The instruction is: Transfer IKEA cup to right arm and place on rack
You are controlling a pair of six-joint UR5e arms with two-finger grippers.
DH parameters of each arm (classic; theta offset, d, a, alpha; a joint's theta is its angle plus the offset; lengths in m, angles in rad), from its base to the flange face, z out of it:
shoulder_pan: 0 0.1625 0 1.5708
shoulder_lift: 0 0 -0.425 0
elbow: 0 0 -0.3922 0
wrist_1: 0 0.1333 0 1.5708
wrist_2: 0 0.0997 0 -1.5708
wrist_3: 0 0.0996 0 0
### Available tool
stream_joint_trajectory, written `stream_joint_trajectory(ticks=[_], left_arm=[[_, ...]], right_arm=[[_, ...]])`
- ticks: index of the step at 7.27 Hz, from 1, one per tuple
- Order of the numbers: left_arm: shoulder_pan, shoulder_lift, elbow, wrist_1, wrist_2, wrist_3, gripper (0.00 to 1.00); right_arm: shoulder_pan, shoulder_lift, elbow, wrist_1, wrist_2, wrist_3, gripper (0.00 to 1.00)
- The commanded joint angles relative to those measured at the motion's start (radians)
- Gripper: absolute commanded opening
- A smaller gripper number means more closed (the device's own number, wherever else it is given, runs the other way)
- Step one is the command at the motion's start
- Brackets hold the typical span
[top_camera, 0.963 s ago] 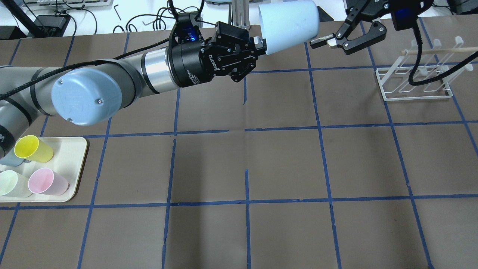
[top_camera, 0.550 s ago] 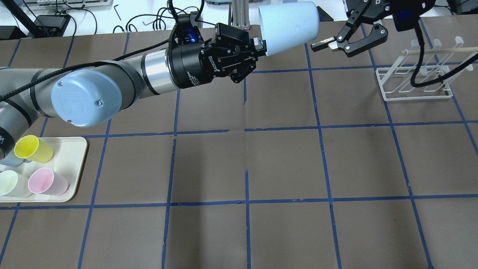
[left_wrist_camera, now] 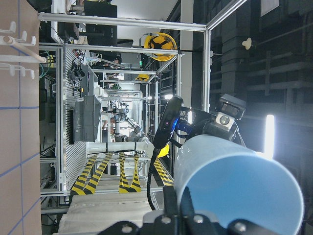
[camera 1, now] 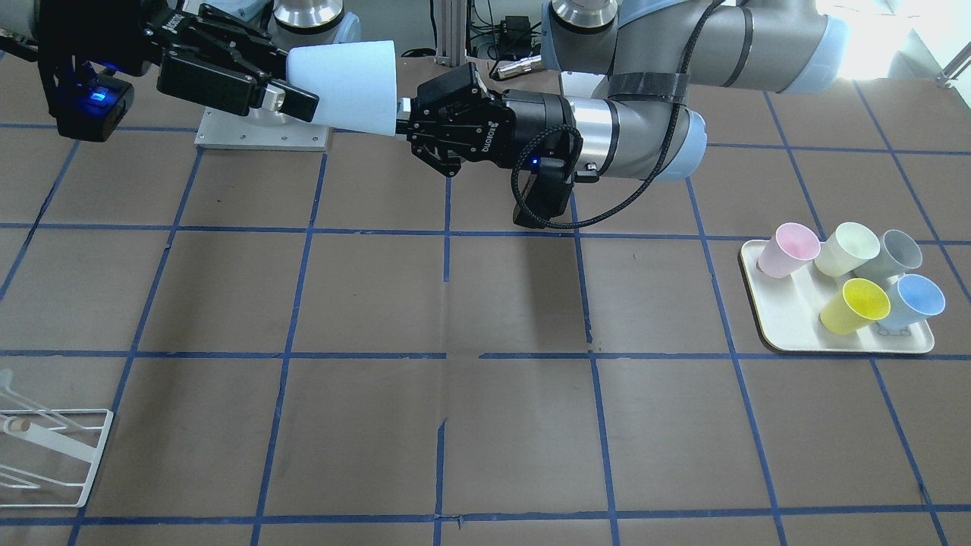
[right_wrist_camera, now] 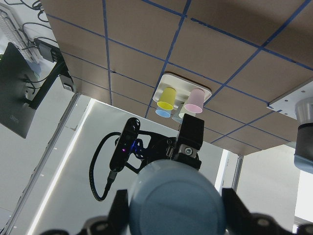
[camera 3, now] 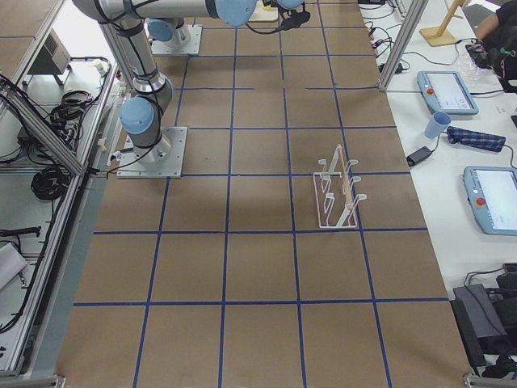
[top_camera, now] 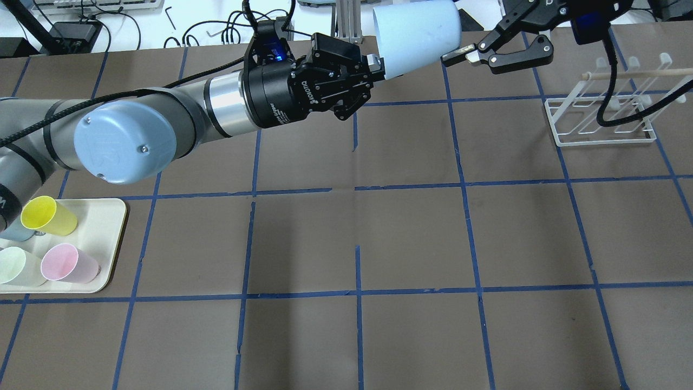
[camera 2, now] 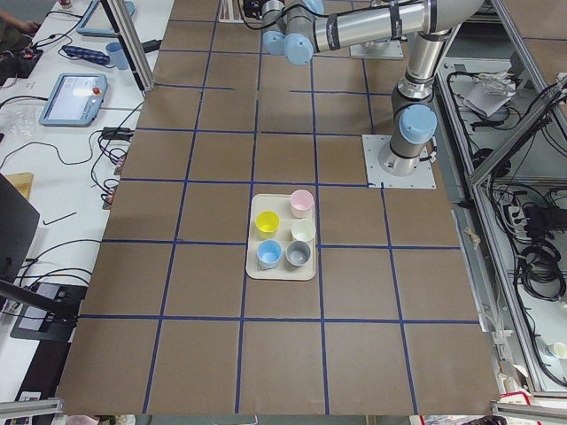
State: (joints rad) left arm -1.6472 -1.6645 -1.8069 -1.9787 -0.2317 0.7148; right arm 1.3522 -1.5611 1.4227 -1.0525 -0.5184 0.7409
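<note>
Handover stage of a cup transfer, judged to be near its midpoint. The left claw is clamped on the mouth rim of the pale blue cup. It holds the cup on its side in the air above the desk, with the closed end pointing toward the right arm.

The right claw is closed on the cup, with one finger on either side of the cup's closed end. The right wrist view shows no gap on either side, so this claw has hold of the cup too.

Done, as far as the views show:
- The cup is off the desk.
- It has been presented at the meeting point.
- The receiving claw is closed on it.

Left to do:
- The left claw must let go and draw clear.
- The cup must be carried to the rack and set on a peg.

The white wire rack stands on the desk on the right arm's side, well apart from the cup, and no cup shows on its pegs. Five other cups sit on the cream tray at the opposite end.
</note>
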Motion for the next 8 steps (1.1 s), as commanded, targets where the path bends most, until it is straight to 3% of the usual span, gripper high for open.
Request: stream_joint_trajectory(ticks=[1,3,4,5,6,8], left_arm=[[0.000,0.000,0.000,0.000,0.000,-0.002,0.00],[0.000,0.005,0.001,0.000,0.003,-0.005,0.00],[0.000,0.003,0.001,0.000,0.005,-0.011,0.33],[0.001,0.006,0.003,-0.002,0.006,-0.011,0.57],[0.001,0.008,0.003,0.000,0.006,-0.011,0.66],[0.033,0.014,0.015,0.000,0.059,-0.078,0.73]], right_arm=[[-0.002,-0.001,-0.001,-0.001,0.000,0.000,0.60],[-0.002,0.001,-0.001,-0.003,-0.002,0.000,0.60],[-0.002,0.001,-0.001,-0.003,-0.002,0.002,0.60],[-0.002,0.001,-0.001,-0.003,-0.002,0.002,0.60],[-0.002,0.001,-0.001,-0.003,-0.002,0.002,0.60],[-0.004,0.003,0.001,-0.007,-0.003,0.002,0.60]])
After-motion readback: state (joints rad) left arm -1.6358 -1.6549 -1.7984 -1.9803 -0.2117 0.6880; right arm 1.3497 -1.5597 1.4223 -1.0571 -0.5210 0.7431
